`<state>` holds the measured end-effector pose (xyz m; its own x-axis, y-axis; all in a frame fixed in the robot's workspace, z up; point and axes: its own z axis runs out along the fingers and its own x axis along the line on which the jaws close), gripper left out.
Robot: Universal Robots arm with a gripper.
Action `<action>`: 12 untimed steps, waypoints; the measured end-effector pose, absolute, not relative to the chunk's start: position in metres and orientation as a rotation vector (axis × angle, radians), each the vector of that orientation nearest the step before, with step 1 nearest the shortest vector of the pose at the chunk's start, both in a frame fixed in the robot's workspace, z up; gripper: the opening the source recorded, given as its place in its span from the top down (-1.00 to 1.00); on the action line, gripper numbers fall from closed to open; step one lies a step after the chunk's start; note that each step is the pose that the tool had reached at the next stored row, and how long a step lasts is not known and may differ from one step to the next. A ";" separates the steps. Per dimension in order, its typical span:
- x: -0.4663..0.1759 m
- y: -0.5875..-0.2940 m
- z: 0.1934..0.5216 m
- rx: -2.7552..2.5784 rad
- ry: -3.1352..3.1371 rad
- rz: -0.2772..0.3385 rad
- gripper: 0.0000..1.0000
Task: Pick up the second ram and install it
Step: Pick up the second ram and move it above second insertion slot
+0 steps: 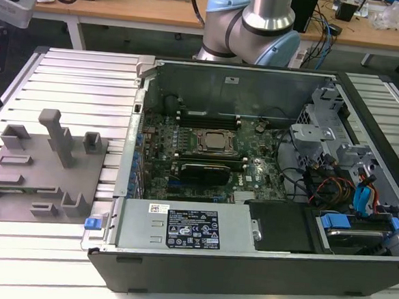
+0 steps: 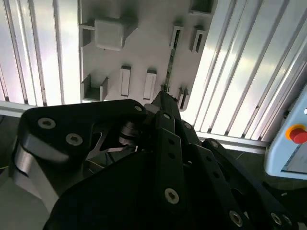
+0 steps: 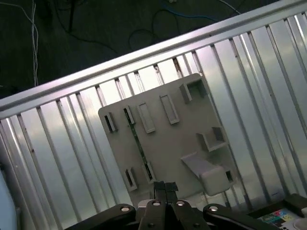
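The second ram (image 3: 137,142) is a thin green stick standing on edge in a slot of the grey holder plate (image 3: 177,139). In the second wrist view the ram (image 2: 170,64) shows as a narrow dark line on the plate (image 2: 144,48). My gripper (image 3: 165,186) hangs well above the plate near the ram's closer end, fingers together and nothing between them. In the second wrist view the gripper (image 2: 163,98) points down at that same end. The holder plate (image 1: 40,179) lies at the exterior view's left of the open computer case (image 1: 253,167).
The plate carries several raised blocks, one tall post (image 1: 60,136) and a large block (image 3: 211,173). Ribbed aluminium table slats (image 3: 57,158) surround it. The motherboard (image 1: 206,157) with its CPU socket (image 1: 214,141) lies inside the case. A pendant with a red button (image 2: 297,135) sits beside the table.
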<state>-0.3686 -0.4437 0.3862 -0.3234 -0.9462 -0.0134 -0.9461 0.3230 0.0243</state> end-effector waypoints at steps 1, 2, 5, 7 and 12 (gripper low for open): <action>-0.369 -0.444 0.386 1.855 -2.530 -0.043 0.79; -0.369 -0.444 0.386 1.873 -2.516 -0.042 0.79; -0.369 -0.444 0.386 1.960 -2.448 -0.041 0.79; -0.369 -0.444 0.386 2.022 -2.396 -0.040 0.79; -0.369 -0.444 0.386 2.023 -2.395 -0.040 0.77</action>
<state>-0.3686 -0.4436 0.3862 -0.1677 -0.9858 -0.0117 -0.9856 0.1674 0.0238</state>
